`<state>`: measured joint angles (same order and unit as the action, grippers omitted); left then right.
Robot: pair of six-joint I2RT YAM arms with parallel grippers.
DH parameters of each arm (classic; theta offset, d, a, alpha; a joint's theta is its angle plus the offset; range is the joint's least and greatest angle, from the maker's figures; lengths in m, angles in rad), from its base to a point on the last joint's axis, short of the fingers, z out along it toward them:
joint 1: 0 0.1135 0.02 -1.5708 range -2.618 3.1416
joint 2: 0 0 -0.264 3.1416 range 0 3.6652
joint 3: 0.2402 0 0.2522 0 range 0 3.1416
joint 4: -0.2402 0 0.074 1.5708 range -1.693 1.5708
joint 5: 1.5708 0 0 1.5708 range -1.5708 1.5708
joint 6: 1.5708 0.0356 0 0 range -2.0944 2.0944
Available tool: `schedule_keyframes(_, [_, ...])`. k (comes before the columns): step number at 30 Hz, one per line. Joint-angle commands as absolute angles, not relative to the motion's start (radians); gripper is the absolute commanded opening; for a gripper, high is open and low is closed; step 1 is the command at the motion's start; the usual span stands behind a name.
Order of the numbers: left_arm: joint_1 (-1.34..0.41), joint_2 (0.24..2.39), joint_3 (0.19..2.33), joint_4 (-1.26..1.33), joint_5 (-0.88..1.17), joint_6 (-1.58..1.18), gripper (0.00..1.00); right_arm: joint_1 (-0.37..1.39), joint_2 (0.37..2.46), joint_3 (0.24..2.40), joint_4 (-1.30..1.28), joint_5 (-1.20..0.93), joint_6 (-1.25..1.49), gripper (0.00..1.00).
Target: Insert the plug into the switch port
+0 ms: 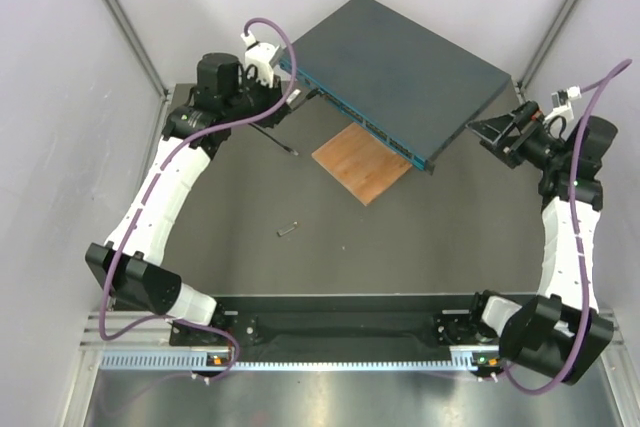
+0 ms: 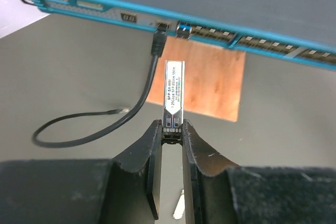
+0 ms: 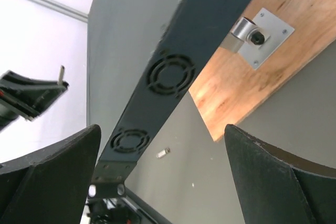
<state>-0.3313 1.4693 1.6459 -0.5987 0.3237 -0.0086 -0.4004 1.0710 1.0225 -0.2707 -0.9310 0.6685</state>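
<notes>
The switch (image 1: 400,67) lies at the back with its teal port face (image 2: 210,32) toward my left gripper. A thin black cable (image 2: 131,114) curls on the table. The plug (image 2: 158,41) at one end sits at the switch port (image 2: 162,25), seemingly inserted. The cable's other, pale tip (image 2: 123,110) lies loose on the table. My left gripper (image 2: 172,127) is shut on a silver labelled module (image 2: 174,90), which points at the port row a short way off. Beside the switch's right end, my right gripper (image 1: 497,137) stands wide open and empty.
A brown wooden board (image 1: 362,162) lies under the switch's front edge, with a metal bracket (image 3: 258,36) on it. A small loose grey piece (image 1: 288,229) rests mid-table. The switch's side (image 3: 168,74) has fan grilles. Walls close in on both sides.
</notes>
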Motion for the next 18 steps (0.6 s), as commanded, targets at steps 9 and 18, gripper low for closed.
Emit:
schedule_keyframes(9, [-0.341, 1.523, 1.707, -0.657, 0.270, 0.205, 0.00, -0.249, 1.183, 0.968, 0.147, -0.899, 0.868, 1.00])
schedule_keyframes(18, [-0.428, 1.580, 1.715, -0.612, 0.250, 0.192, 0.00, -0.215, 1.235, 0.959, 0.232, -0.864, 0.943, 0.70])
